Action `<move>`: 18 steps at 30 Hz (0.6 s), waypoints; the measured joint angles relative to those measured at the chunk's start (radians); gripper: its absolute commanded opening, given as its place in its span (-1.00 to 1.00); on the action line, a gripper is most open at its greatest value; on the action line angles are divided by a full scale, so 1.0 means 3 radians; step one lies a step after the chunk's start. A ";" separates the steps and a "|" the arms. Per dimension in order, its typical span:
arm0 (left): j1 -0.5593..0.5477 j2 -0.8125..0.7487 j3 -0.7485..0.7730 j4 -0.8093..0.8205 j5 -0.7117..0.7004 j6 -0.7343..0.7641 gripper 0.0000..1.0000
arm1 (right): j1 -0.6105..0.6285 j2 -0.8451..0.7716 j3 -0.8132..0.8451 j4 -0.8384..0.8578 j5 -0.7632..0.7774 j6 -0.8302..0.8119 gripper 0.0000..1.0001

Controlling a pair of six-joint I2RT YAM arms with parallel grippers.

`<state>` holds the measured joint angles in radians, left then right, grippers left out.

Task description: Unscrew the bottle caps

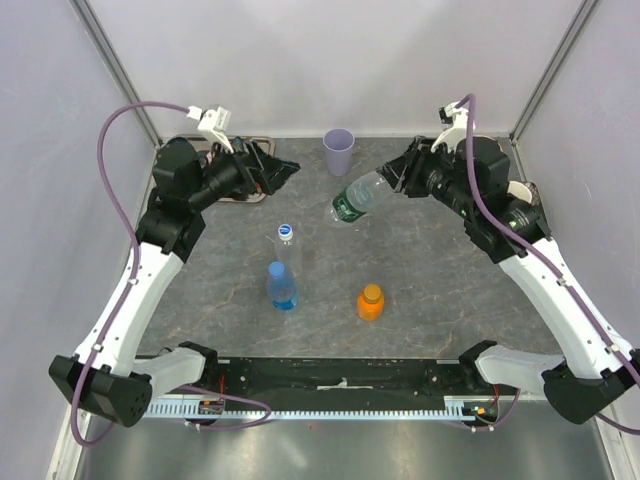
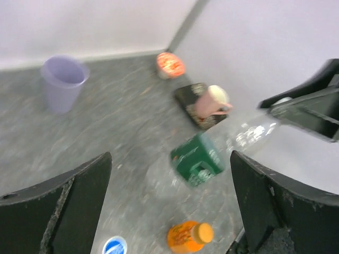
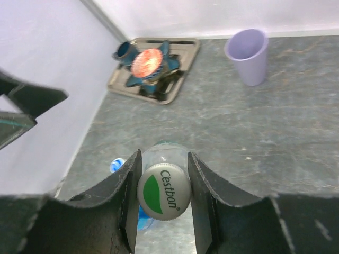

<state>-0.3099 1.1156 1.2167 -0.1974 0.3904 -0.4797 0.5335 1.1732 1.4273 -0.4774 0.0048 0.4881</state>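
My right gripper (image 3: 163,182) is shut on the white cap with the green leaf (image 3: 163,192), one finger on each side of it. The clear bottle with the green label (image 1: 357,199) hangs from that cap, tilted with its base toward the table's middle. The left wrist view shows this bottle (image 2: 200,159) too, blurred, beyond my open left gripper (image 2: 169,206), which holds nothing. From above, my left gripper (image 1: 283,168) is at the back left, apart from the bottle. On the table stand the clear bottle with its blue and white cap (image 1: 287,233), the blue bottle (image 1: 281,285) and the orange bottle (image 1: 371,301).
A lilac cup (image 1: 338,151) stands at the back middle. A metal tray (image 3: 153,71) with small toy dishes lies in the back left corner. A dark tray with a pink mug (image 2: 211,100) sits at the back right. Walls close three sides.
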 measured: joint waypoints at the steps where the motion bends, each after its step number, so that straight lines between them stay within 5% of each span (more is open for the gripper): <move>1: 0.0000 0.0053 0.0083 0.0089 0.0196 0.0000 0.99 | -0.0041 -0.0020 0.0017 0.0000 -0.0137 0.0046 -1.00; 9: -0.0271 0.0676 0.0797 0.0376 0.1381 0.0125 0.99 | -0.0053 -0.0037 0.0076 0.0017 -0.1088 0.0285 -1.00; 18: -0.0744 0.0796 0.0877 -0.0158 0.1659 0.0752 0.99 | -0.0052 0.0056 0.0235 0.0103 -0.1589 0.0435 -1.00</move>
<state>-0.5331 1.3544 1.4799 -0.2447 0.8883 -0.2543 0.5179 1.1900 1.4979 -0.4465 -0.4721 0.6186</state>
